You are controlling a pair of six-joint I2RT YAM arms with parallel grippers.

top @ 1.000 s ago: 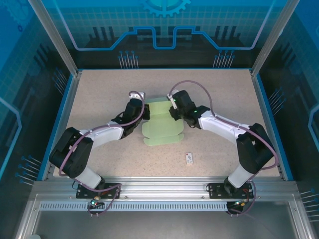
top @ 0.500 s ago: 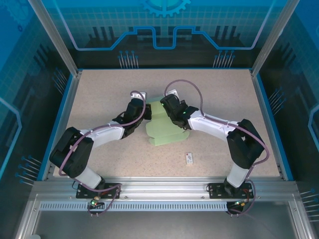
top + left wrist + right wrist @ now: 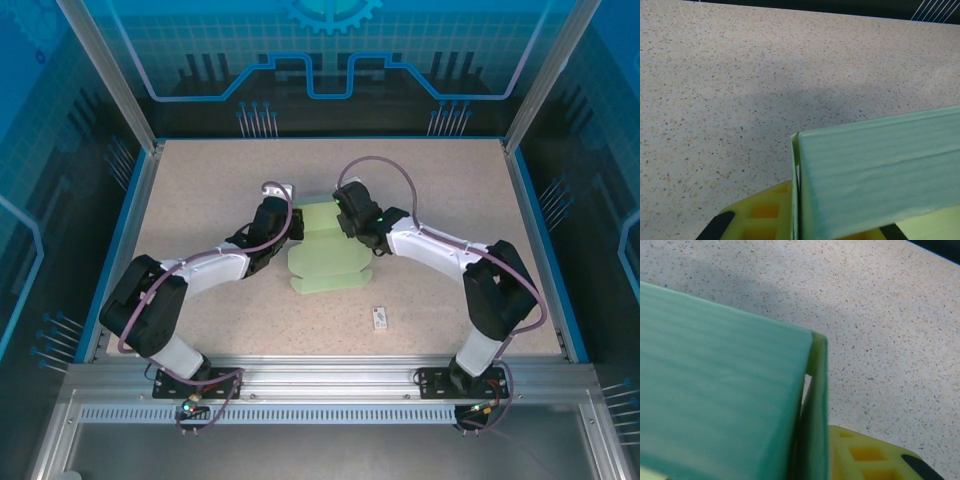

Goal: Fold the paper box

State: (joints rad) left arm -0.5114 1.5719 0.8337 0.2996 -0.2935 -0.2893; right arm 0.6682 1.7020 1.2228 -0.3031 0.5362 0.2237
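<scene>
Speckled bench (image 3: 200, 180): paper box (image 3: 325, 258) lies between left pincer (image 3: 287, 228) and right pincer (image 3: 343, 222), long axis near-to-far, both at its far end (card hides jaws, grip unclear).

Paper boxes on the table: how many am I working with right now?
1. The paper box sits mid-table; the small white tag nearer the front edge is not one. Nothing hints at another hidden beneath it.
</scene>
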